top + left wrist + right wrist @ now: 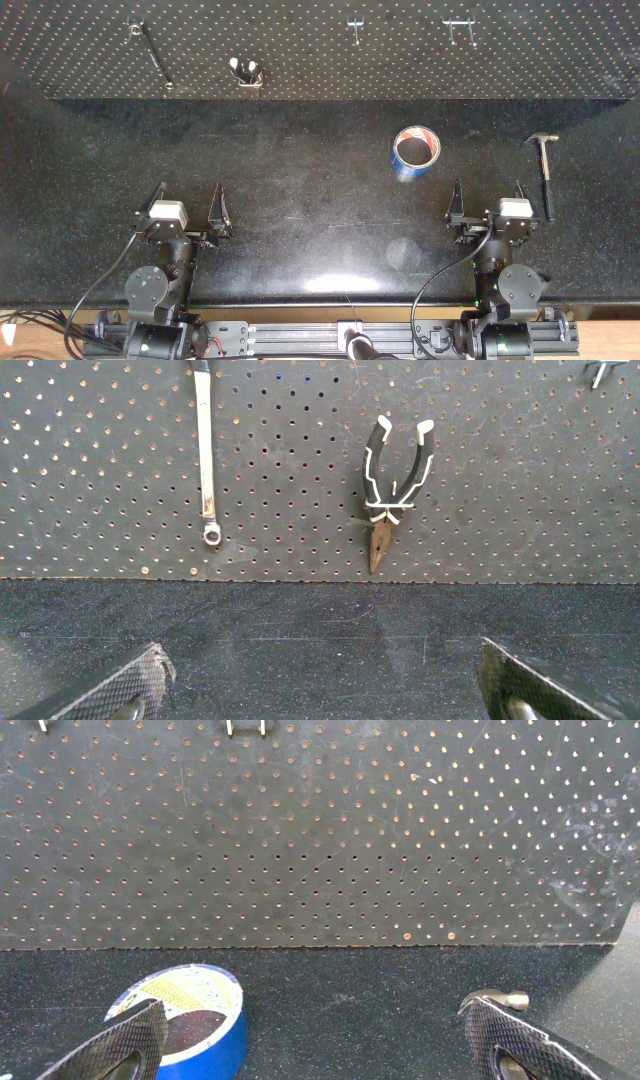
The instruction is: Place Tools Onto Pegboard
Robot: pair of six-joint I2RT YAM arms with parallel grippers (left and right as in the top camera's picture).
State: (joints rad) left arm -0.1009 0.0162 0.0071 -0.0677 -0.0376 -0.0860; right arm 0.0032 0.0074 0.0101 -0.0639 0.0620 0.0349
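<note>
A wrench (153, 55) (206, 455) and black-and-white pliers (246, 72) (393, 485) hang on the black pegboard (320, 45). A roll of blue tape (415, 150) (190, 1015) lies on the black table, right of centre. A hammer (544, 165) lies near the table's right edge; its head (497, 999) peeks past my right finger. My left gripper (187, 212) (320, 685) rests open at the front left, nothing between its fingers. My right gripper (487, 208) (320, 1045) rests open at the front right, between tape and hammer.
Two bare metal hooks (353, 28) (459, 28) stick out of the pegboard's upper right. The pegboard stands along the table's far side. Both arm bases and a rail (340, 335) run along the front edge.
</note>
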